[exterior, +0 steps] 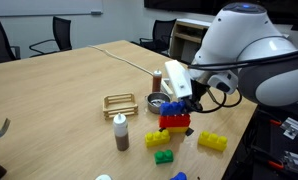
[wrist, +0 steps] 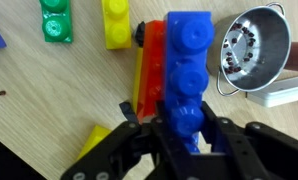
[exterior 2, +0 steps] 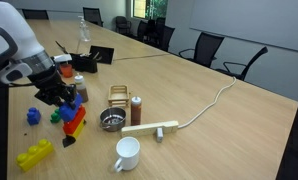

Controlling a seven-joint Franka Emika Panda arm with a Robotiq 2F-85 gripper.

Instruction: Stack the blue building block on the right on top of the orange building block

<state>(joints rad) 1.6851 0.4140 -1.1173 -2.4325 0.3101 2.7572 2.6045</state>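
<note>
As tool (wrist: 186,138) grips one blue block (wrist: 187,70), another (exterior 2: 32,116) lies.

2 ext cams oblique over same table (exterior: 59,85); wrist cam close, top-down

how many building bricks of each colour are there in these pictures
blue brick: 2
yellow brick: 3
green brick: 1
red-orange brick: 1
total: 7
</note>
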